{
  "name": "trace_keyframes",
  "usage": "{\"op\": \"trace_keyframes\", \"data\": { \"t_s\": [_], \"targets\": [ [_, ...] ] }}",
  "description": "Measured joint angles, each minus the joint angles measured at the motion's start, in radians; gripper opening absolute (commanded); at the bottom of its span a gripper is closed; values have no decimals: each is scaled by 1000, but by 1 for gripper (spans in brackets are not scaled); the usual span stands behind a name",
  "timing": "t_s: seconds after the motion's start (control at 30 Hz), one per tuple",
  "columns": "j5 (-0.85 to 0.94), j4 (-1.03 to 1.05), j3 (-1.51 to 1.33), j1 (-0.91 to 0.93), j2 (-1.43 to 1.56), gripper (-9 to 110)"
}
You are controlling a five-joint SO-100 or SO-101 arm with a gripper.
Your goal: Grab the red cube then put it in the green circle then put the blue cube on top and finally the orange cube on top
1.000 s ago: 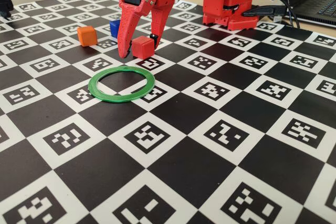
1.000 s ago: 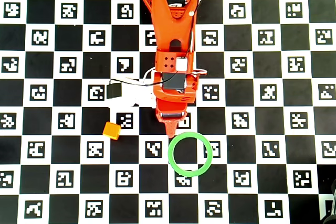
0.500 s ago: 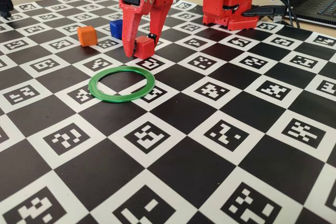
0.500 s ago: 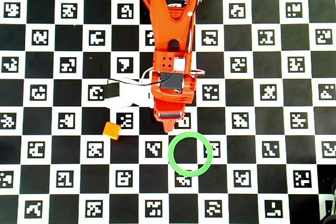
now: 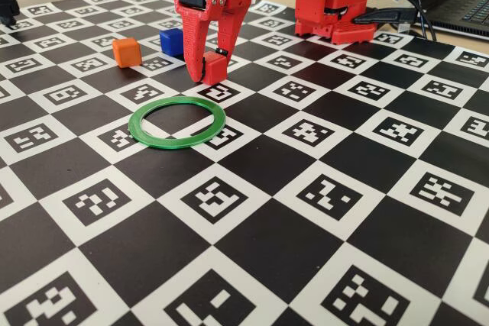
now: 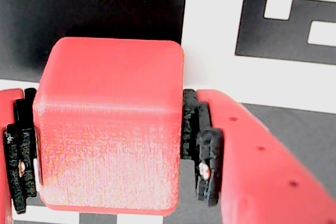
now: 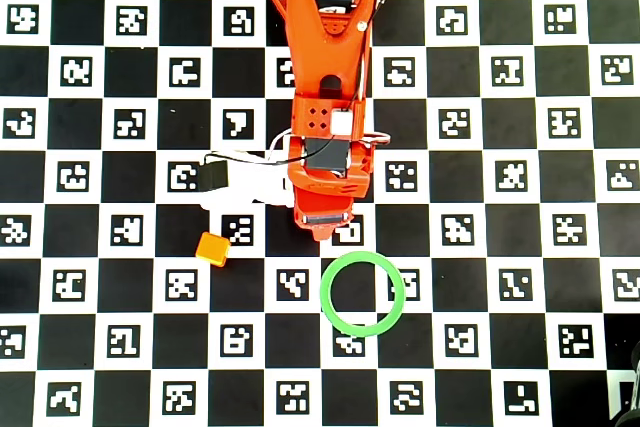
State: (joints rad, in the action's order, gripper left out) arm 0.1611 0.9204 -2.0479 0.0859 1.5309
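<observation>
Gripping the red cube [image 6: 107, 129] between both pads, the gripper [image 5: 208, 71] sits on the first step; next it likely lifts toward the empty green circle [image 5: 177, 123].

Matt plastic on the red cube [image 6: 110, 124], with fine printed layer lines giving a faintly ribbed, grainy face and softly rounded edges. Same matt, slightly rough printed plastic on the gripper [image 6: 105, 150], smooth red shells dotted with small holes; black, rubbery-looking ridged pads [image 6: 202, 150] pressed to the cube's sides. Smooth plastic with a slight sheen on the green circle [image 5: 177, 123]. Matt plastic on the orange cube [image 5: 127, 52] and blue cube [image 5: 171, 41]. Flat printed checkered mat [image 5: 367, 188], paper-like, mildly glossy under the light.
</observation>
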Motion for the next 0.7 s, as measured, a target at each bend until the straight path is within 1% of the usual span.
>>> {"op": "trace_keyframes", "data": {
  "t_s": [0.3,0.5,0.7],
  "targets": [
    [-34,17,0,-9,8,9],
    [-54,149,8,-9,95,8],
    [-54,310,106,-9,141,8]
  ]
}}
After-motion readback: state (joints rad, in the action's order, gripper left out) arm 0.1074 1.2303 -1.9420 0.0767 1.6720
